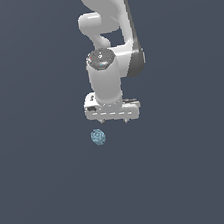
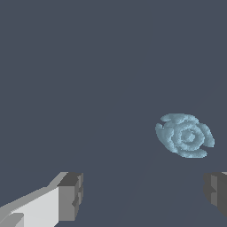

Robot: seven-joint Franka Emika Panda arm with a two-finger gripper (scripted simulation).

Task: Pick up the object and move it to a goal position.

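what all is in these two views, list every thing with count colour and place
tiny roundish pale blue-teal lump with a mottled, swirled surface: one, pale blue-teal, lying free on the ground just below the gripper and toward the exterior view's left of it; in the wrist view it sits ahead of the fingers, not between them, nearer one finger than the other
flat dark grey-blue ground: one, plain slate colour, fills the background of both views
white Franka Panda arm: one, white with dark grey joint sections, reaching down from the top of the exterior view
white gripper: one, white body with dark grey fingers, open, holding nothing, apart from the lump
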